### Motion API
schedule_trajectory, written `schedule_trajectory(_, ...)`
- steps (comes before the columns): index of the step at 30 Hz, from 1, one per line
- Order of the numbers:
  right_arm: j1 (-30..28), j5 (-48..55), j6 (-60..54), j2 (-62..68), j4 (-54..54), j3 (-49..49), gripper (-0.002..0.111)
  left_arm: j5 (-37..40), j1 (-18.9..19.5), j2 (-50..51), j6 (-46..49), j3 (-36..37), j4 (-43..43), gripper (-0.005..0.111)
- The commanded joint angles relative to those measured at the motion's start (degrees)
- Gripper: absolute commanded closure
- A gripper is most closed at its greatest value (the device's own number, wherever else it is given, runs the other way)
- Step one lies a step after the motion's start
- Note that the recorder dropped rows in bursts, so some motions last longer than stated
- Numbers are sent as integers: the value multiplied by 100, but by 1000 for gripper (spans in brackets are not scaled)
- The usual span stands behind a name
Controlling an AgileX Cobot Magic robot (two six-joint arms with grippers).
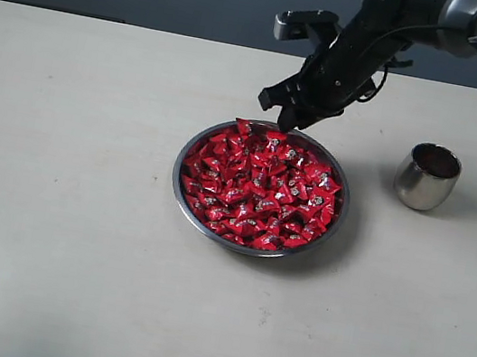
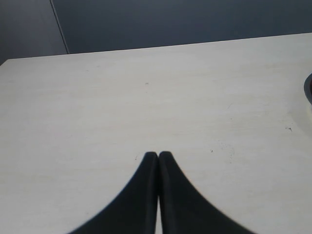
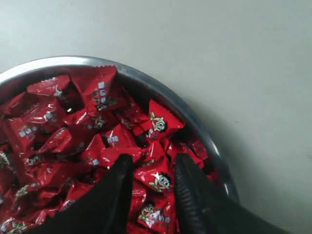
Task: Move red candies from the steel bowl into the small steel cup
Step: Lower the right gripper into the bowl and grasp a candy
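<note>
Many candies (image 1: 260, 187) fill the bowl (image 1: 179, 178). The right gripper (image 3: 153, 161) hangs just above the heap near the rim, jaws parted, with nothing between them. The cup (image 1: 427, 176) stands well apart from those jaws, beside the bowl. The left gripper (image 2: 158, 155) has its jaws pressed together over the table (image 2: 146, 97).

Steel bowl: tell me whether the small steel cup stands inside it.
No, the small steel cup stands on the table, apart from the steel bowl, to its right.

Open table (image 1: 70, 251) between steel bowl (image 1: 177, 173) and small steel cup (image 1: 425, 178) (well apart), right claw (image 1: 275, 113) over bowl
</note>
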Motion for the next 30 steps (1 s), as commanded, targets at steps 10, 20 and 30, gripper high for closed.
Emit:
schedule_trajectory(10, 135, 156, 475, 453, -950, -148, 78, -50, -24, -27, -11, -48, 8, 106)
schedule_trajectory(20, 135, 146, 474, 453, -964, -148, 108, -50, -24, -27, -11, -48, 8, 106)
schedule_trajectory(30, 135, 192, 474, 453, -964, -148, 109, -50, -24, -27, -11, -48, 8, 106)
